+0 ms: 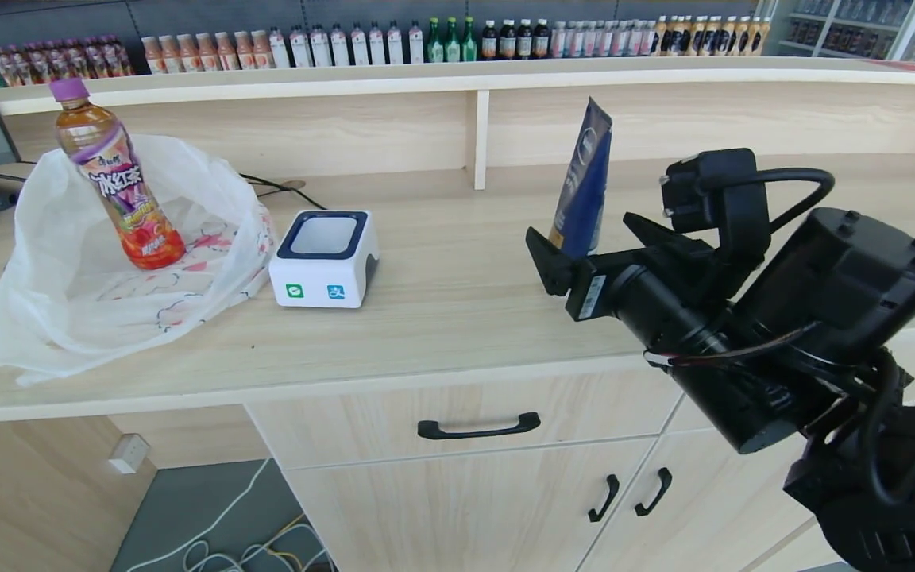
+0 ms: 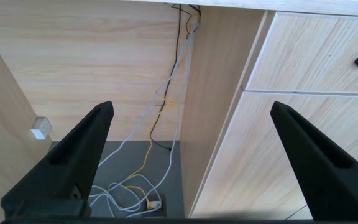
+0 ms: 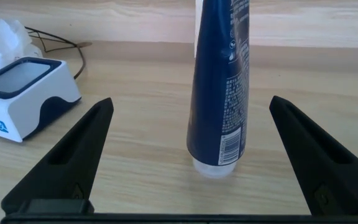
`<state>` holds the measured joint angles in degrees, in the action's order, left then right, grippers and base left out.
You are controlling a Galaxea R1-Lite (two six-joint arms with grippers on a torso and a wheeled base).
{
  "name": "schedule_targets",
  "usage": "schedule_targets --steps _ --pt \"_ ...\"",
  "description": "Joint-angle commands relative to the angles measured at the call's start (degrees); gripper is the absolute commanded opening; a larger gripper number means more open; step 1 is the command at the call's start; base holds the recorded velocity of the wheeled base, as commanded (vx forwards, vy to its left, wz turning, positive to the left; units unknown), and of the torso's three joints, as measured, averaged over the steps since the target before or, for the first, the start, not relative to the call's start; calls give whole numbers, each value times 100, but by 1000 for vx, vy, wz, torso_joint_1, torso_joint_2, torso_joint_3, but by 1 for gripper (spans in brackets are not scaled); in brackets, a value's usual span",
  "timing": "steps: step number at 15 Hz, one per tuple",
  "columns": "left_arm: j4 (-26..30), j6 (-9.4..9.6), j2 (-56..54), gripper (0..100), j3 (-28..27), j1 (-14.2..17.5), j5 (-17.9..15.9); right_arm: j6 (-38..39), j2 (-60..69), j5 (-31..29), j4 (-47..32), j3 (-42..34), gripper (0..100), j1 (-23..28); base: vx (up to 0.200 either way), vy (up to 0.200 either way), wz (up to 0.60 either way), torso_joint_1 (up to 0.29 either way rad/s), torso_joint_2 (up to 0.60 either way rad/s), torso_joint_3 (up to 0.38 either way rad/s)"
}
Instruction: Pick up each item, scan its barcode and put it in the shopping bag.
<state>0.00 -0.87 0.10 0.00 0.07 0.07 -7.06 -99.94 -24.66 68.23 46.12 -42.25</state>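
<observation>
Bottle (image 1: 116, 179) is in the bag (image 1: 44, 302) already, so that one looks done. Now it's the blue tube (image 3: 219, 87), I think. It stands up on its cap on the counter (image 1: 457, 318), well to the right of the scanner (image 1: 322, 258).

My R gripper (image 1: 591, 242) is wide open w/ the tube between its fingers (image 3: 73, 149). Nothing is grabbed yet. L gripper (image 2: 191, 106) is open too & holds nothing. It hangs low by the cupboard.

Next move, I think: go in a bit, squeeze the tube gently & low so it won't tip. Then lift it, show the barcode (image 3: 230, 148) to the scanner, then drop it in the bag.
</observation>
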Motion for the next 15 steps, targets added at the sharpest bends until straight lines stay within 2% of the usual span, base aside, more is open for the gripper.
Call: schedule_targets --steps 1,5,15 --pt "0 -1 -1 100 0 1 1 82 -175 14 -398 583 100 94 0 0 0 0 0 0" --pt "0 -1 8 100 0 1 1 99 -509 -4 -609 1119 100 138 0 0 0 0 0 0" --pt "0 -1 -1 100 0 1 1 108 -641 14 -741 1180 100 472 0 0 0 0 0 0"
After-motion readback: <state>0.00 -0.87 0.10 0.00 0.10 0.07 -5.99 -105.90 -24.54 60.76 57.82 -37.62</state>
